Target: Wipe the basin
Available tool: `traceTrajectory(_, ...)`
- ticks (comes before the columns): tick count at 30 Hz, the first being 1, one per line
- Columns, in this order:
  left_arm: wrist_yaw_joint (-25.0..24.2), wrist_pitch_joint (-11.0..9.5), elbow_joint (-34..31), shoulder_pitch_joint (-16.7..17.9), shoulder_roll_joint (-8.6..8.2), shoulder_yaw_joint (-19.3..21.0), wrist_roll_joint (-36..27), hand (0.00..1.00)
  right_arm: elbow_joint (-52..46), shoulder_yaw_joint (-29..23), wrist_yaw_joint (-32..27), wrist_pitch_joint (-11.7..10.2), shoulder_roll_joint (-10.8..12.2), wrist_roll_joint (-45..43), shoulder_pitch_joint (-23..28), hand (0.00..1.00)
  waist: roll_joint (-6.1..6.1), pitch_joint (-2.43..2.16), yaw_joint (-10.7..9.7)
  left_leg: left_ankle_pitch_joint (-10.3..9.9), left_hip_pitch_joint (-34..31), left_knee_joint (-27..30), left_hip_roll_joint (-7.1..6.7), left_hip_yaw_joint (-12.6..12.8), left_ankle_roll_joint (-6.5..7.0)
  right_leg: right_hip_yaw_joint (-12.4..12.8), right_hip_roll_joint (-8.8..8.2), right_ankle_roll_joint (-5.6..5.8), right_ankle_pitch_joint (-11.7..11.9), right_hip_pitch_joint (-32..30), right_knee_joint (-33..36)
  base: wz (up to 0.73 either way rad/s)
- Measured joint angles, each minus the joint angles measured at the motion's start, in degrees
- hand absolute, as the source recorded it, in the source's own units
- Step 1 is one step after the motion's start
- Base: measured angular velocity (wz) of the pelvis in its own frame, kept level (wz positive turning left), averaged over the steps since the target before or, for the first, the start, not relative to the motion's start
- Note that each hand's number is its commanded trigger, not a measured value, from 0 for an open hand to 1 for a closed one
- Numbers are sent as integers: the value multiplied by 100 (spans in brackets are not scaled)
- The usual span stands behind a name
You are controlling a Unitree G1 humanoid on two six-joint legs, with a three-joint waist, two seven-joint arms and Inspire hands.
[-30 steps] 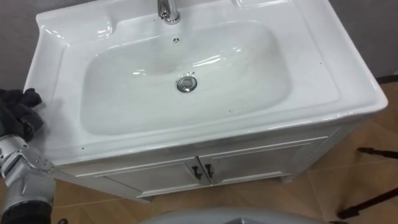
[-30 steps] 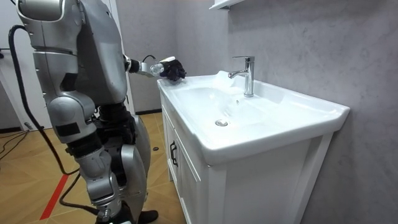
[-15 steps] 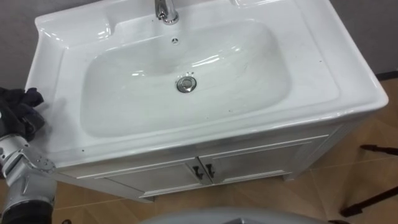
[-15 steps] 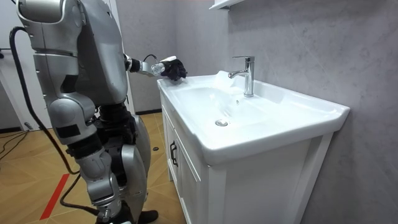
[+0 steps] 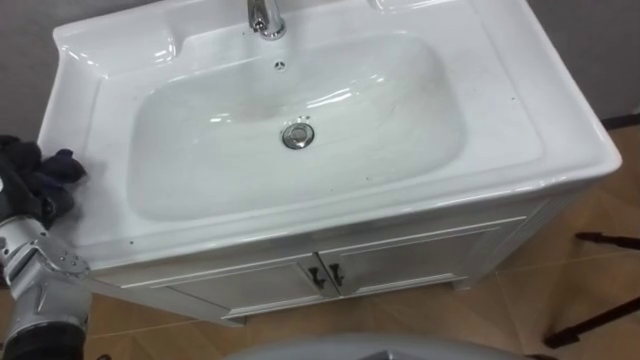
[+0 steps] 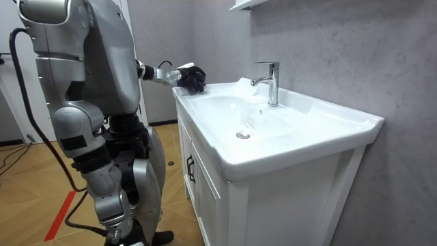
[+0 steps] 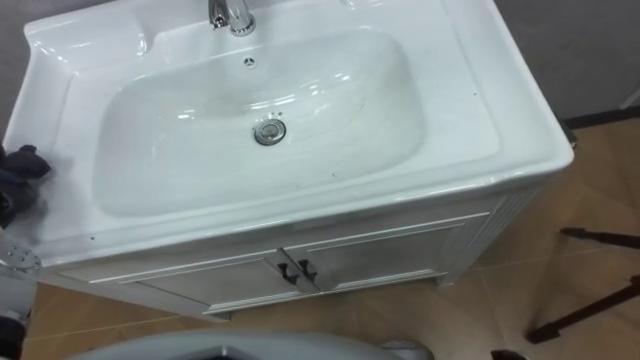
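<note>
Compared with a second ago, the left hand (image 5: pixel 16 196) sits a shade nearer the basin (image 5: pixel 520 130): the dark cloth (image 5: pixel 57 170) bunched in its curled fingers touches the basin's left rim, as it did before. In the room view the same small shift shows, with the cloth (image 6: pixel 194 78) still over the far left corner of the rim. The bowl and the drain (image 5: pixel 297 136) at its bottom look unchanged, and the cloth is on the outer rim, well apart from the bowl.

The room view shows how the robot stands — upright on a wooden floor (image 6: pixel 41 171), facing the front of the white cabinet (image 6: pixel 205 184), its left arm stretched forward at rim height. It also shows the whole tap (image 6: pixel 271 82), upright at the back of the basin, and the corner of a shelf (image 6: pixel 242 4) on the grey wall above.

The eye views cut the tap off near its base (image 5: pixel 264 17), but they look straight down on the two cabinet doors and their dark handles (image 5: pixel 322 277), side by side where the doors meet — and on black stand legs (image 5: pixel 600 241) on the floor to the right.
</note>
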Motion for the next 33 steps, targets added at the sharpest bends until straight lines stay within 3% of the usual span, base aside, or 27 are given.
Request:
traceTrajectory(11, -92, -11, -227, -4, -50, -149, 2, 0, -10, -1, -66, -13, 0, -1, 1, 0, 15, 3, -114, 0, 3, 5, 1, -5, 0, -11, -1, 0, 0, 5, 1, 0)
traceTrajectory(20, -94, -115, -246, -77, -50, -228, -6, 0, 9, 2, -150, -45, 3, 6, -7, 0, 27, 14, -116, 0, -2, 6, 1, 9, 0, -3, -1, 2, -2, 4, -14, 0)
traceTrajectory(23, -93, -234, -278, -85, -50, -211, -34, 0, 44, 3, -237, -86, 3, -3, -7, 0, 17, 22, -107, 0, -7, 5, 1, 9, 0, 0, 1, 1, -2, 4, -13, 0)
traceTrajectory(28, -95, -469, -458, -115, -124, -230, -782, 0, 62, 151, -319, -139, 47, 25, -22, 0, -12, 37, -101, 0, 5, -13, -1, 9, 0, 2, 3, 2, -2, 8, -10, 0)
traceTrajectory(33, -242, -501, -1062, -115, -124, -270, -1232, 0, 60, 251, -310, -200, 48, 15, -110, 0, -46, 54, -101, 0, -5, -4, -4, -14, 0, -5, 2, 2, -2, 5, -8, 0)
